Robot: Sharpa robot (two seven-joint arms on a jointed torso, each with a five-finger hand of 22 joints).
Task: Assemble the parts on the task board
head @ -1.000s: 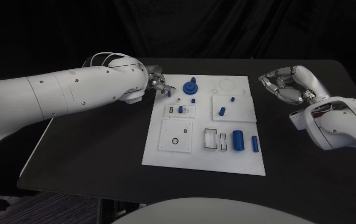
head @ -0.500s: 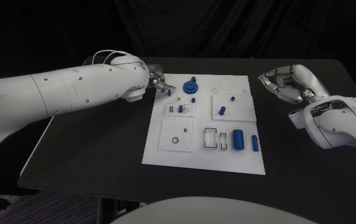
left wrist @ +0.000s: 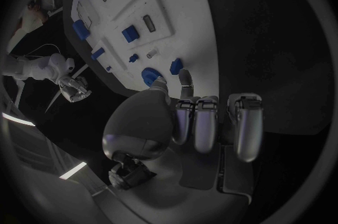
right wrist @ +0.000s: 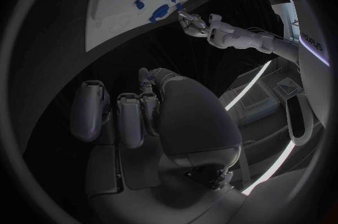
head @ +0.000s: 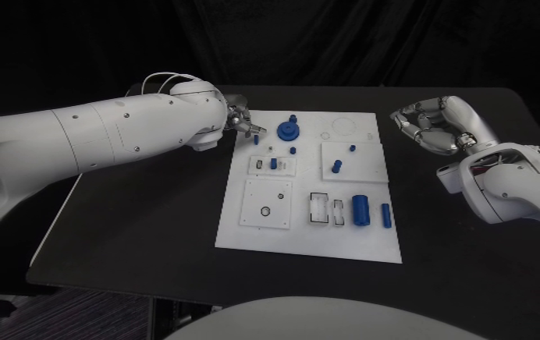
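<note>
The white task board (head: 310, 239) lies mid-table with blue parts on it: a gear (head: 289, 131) near its far edge, a small peg (head: 257, 141) by its far left corner, a big cylinder (head: 361, 210) and a thinner one (head: 386, 217) near the front right. My left hand (head: 239, 122) hovers at the far left corner, fingers curled in, one fingertip close to the small peg (left wrist: 176, 65), with nothing in its grasp. Off the board's right side, my right hand (head: 435, 129) is raised, fingers curled in on nothing.
More small blue pegs stand on the board's raised white plates (head: 336, 169) (head: 352, 150) (head: 274, 165). The left plate (head: 268, 200) has a small ring hole. Black table (head: 147, 223) surrounds the board on every side.
My left hand has barely moved and is still close to the small peg. The right hand has barely moved.
</note>
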